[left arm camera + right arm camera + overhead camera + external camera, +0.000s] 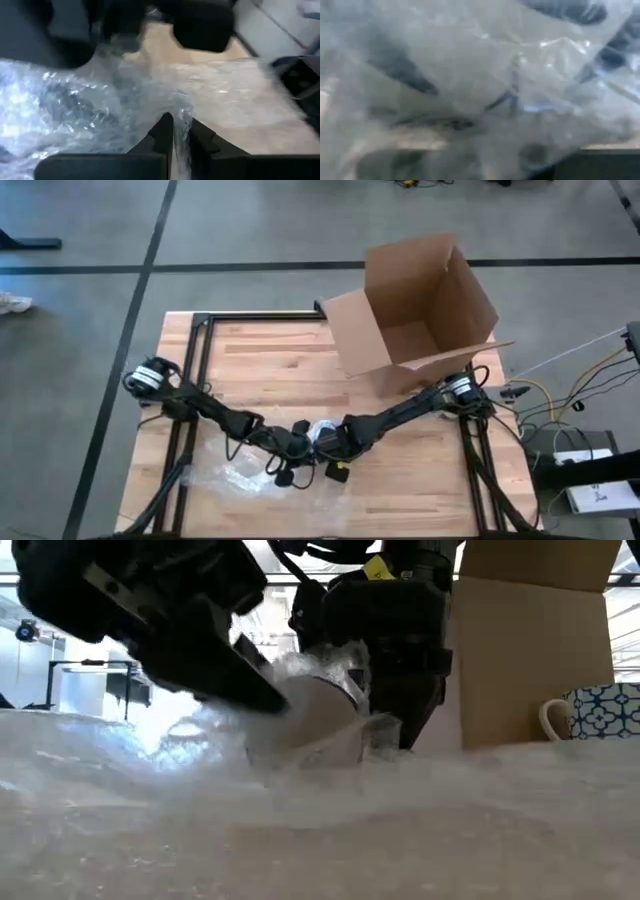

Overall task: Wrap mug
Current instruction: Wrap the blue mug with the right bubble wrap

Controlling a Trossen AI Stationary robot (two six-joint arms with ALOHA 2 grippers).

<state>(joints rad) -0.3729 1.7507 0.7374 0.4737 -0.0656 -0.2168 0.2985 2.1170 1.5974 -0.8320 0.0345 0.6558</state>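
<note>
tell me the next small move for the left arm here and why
Probably pull the pinched edge of the bubble wrap up and over the mug. The left gripper has its fingers closed on a fold of the wrap, and in the low view the pale mug lies partly covered between both grippers, with the right gripper close against it. How far the wrap already goes round is unclear.

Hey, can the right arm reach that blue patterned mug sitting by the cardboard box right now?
Probably not right away: the right gripper is buried in the clear bubble wrap around a white mug, away from the blue patterned mug beside the brown cardboard box.
</note>
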